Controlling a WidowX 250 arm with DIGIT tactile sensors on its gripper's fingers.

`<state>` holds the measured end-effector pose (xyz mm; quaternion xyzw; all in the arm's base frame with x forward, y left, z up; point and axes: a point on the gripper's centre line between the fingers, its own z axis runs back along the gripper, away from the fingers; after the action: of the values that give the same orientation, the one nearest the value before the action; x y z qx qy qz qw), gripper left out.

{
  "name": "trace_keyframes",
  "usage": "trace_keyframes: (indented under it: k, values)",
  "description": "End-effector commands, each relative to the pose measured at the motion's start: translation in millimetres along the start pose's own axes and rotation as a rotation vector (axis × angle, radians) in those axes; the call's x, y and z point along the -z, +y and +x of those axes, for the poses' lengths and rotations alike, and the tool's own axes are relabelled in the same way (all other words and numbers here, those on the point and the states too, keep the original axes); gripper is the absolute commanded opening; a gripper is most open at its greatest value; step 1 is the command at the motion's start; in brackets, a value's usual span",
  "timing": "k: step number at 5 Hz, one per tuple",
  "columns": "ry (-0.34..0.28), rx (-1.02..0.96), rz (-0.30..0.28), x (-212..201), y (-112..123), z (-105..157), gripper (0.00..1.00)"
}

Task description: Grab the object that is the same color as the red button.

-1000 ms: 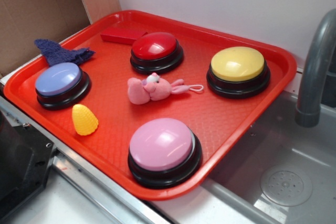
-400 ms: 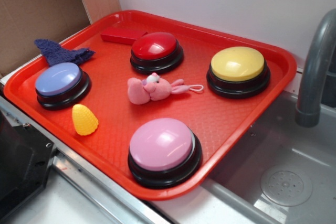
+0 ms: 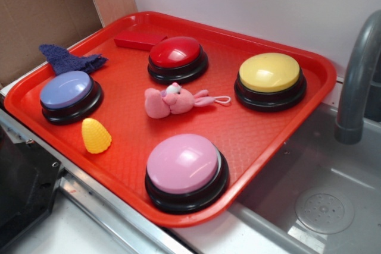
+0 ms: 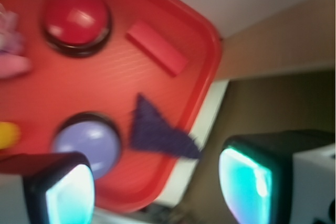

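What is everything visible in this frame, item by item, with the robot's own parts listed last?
tray: 1, red, on the counter beside the sink
red button: 1, red dome on black base, far middle of tray
red block: 1, red, flat, far corner of tray, left of the red button
yellow button: 1, yellow, right side of tray
pink button: 1, pink, near edge
lavender button: 1, lavender, left side
plush toy: 1, pink, tray centre
corn toy: 1, yellow, near-left
cloth: 1, dark blue, over tray's left rim
faucet: 1, grey, right
gripper: 1, open, above the tray's left edge
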<state>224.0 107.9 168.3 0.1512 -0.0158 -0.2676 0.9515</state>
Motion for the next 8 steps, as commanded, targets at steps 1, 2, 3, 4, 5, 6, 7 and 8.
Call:
trace_keyframes:
  k: [1, 2, 3, 4, 5, 6, 7, 8]
  values:
    - [-0.045, 0.091, 0.073, 41, 13, 47, 1.0]
    - [-0.045, 0.165, 0.106, 57, 12, 73, 1.0]
    - [-0.065, 0.234, 0.106, 68, 11, 87, 1.0]
    - [-0.066, 0.274, 0.143, 83, 5, 112, 1.0]
    - [-0.02, 0.287, 0.123, 103, 20, 108, 1.0]
    - [0.005, 0.343, 0.07, 118, 19, 103, 1.0]
    - [0.021, 0.381, 0.044, 122, 21, 99, 1.0]
    - [0.016, 0.387, -0.016, 123, 30, 87, 1.0]
